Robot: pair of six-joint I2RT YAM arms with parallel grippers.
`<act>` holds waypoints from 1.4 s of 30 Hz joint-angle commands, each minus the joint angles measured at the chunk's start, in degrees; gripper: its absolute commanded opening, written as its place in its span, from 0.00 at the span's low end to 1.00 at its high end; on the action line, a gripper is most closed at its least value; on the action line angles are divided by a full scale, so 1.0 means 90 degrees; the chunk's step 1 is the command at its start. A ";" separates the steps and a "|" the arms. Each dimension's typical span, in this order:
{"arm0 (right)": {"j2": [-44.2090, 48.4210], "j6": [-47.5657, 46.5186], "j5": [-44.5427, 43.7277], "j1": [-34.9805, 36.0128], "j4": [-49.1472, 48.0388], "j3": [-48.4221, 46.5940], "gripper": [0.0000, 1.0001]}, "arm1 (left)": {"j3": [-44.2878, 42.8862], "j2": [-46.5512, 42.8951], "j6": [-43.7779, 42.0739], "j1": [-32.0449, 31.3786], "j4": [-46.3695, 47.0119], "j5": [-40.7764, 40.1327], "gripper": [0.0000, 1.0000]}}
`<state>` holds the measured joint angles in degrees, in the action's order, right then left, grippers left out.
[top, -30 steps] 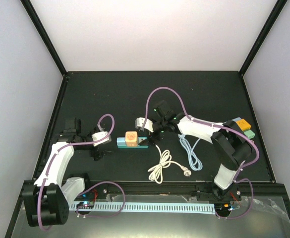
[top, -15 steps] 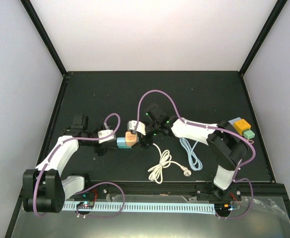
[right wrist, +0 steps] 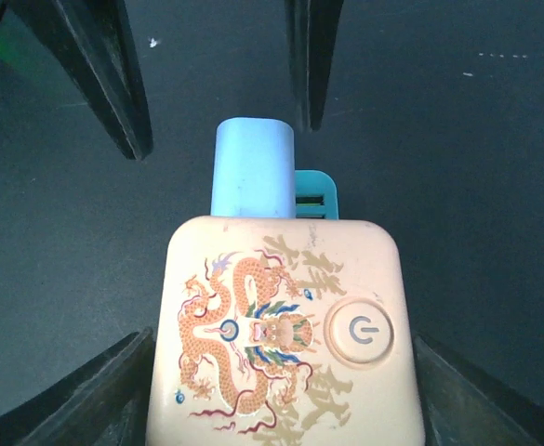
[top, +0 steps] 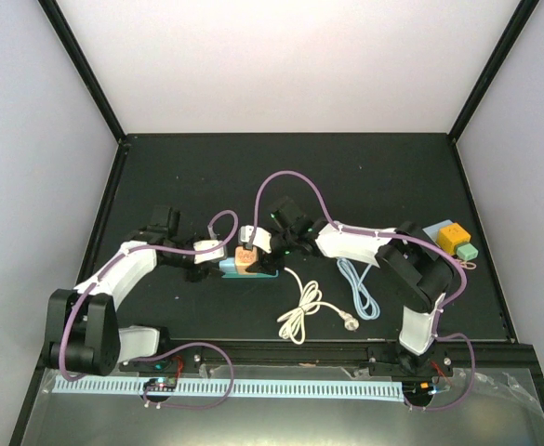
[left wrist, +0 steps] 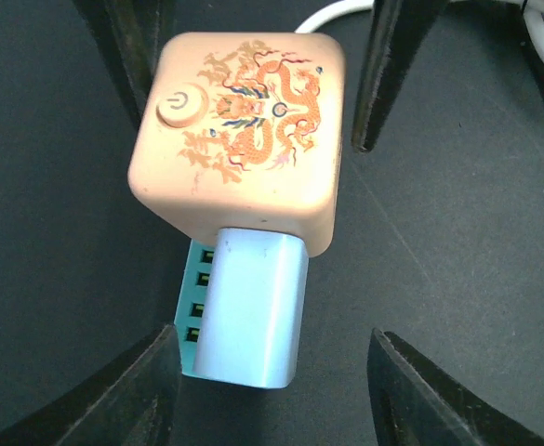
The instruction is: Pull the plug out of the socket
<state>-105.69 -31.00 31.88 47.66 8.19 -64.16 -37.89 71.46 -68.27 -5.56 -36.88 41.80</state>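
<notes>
My left gripper (left wrist: 273, 342) is at the left end of the blue socket strip (left wrist: 248, 316). Its jaws are spread wide, with one finger (left wrist: 127, 395) on each side of that end. Dark table shows between each finger and the strip, so this gripper has hold of nothing. The strip lies flat on the black table (top: 374, 177), running left to right in the overhead view. My left wrist camera shows a row of teal slots along the strip's edge.

The plug (left wrist: 239, 139) sits on top of the strip, near its middle. It is a peach cube with a dragon print and a round power button on its upper face.

My right gripper (right wrist: 281, 339) reaches in from the right of the strip and is spread around the plug, with one finger (right wrist: 76, 404) along each of two opposite sides. From my right wrist the fingers look close against the cube. The left wrist view shows a sliver of table between one of those fingertips and the cube, so the jaws are not squeezed onto it. I cannot tell whether either pad touches.

Near the strip, to its right and toward my bases, a white cable (top: 301, 311) lies in loose loops. A pale blue cable (top: 358, 290) lies just right of it. Well to the right of the strip, by the table's right edge, an orange block (top: 452, 237) and a green block (top: 467, 252) stand side by side.
</notes>
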 commanded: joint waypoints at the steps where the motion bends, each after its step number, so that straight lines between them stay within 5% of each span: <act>1: -0.0005 0.0013 -0.0053 0.0033 -0.0359 0.0029 0.70 | -0.0250 0.0170 -0.0032 -0.0265 0.0207 -0.0209 0.54; 12: -0.0015 -0.0072 -0.0017 0.0028 -0.0447 0.0175 0.58 | -0.0155 0.0315 0.0024 -0.0435 0.0412 -0.0512 0.39; 26: -0.0234 0.0077 0.0100 0.0028 -0.0521 0.0061 0.67 | -0.0182 0.0425 0.0073 -0.0517 0.0528 -0.0634 0.44; 34: -0.0288 0.0143 0.0182 0.0030 -0.0501 0.0000 0.81 | -0.0204 0.0475 0.0084 -0.0568 0.0523 -0.0692 0.36; 42: -0.0376 0.0216 0.0308 0.0034 -0.0624 -0.0076 0.63 | -0.0175 0.0469 0.0109 -0.0622 0.0540 -0.0763 0.28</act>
<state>-107.92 -29.28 32.97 47.66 4.14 -63.40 -38.46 75.13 -67.07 -10.63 -32.67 35.20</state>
